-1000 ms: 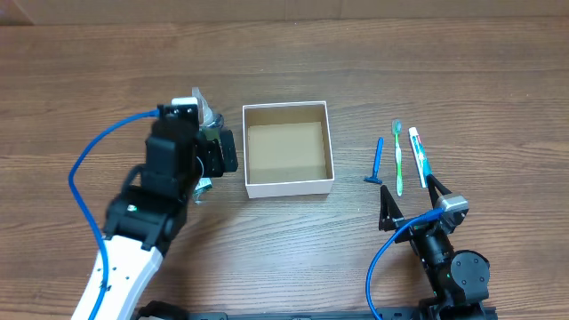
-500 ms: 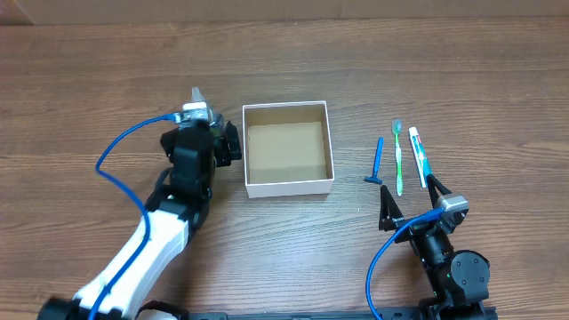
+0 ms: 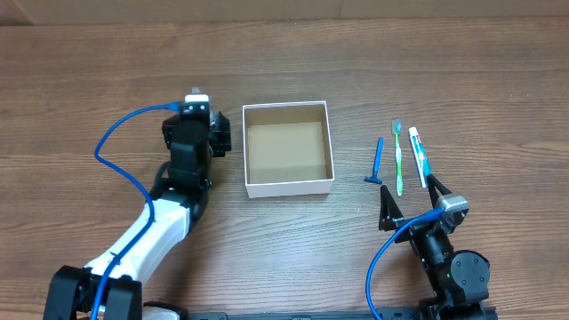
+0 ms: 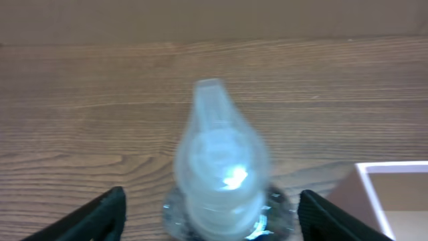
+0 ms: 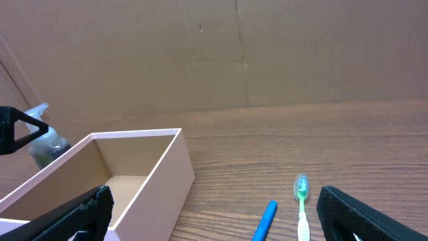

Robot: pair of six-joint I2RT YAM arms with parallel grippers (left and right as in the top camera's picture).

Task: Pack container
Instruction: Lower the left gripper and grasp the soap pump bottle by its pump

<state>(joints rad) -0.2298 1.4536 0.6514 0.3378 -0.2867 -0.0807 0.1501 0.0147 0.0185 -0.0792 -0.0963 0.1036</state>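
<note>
Fingers (image 4: 110, 211) of the left gripper (image 4: 210, 207) stand wide apart on either side of a small clear bottle (image 4: 217, 164), with a gap showing on each side. The bottle is blurred in the left wrist view, its narrow top pointing away from the camera.

The container (image 3: 289, 188) sits near the middle of the wooden table (image 3: 400, 71), square and lidless, with white walls and a bare brown floor. The left gripper (image 3: 200, 116) hangs just beside its left wall, at the far corner, and only the bottle's tip (image 3: 196, 93) shows past it from overhead.

To the right of the container, well apart from it, three things lie side by side: a blue razor (image 3: 377, 162), a green toothbrush (image 3: 397, 158) and a white tube (image 3: 418, 156).

Near the front edge, just in front of these, the right gripper (image 3: 411, 197) points toward them. Its fingers (image 5: 80, 214) are spread wide and hold nothing.
</note>
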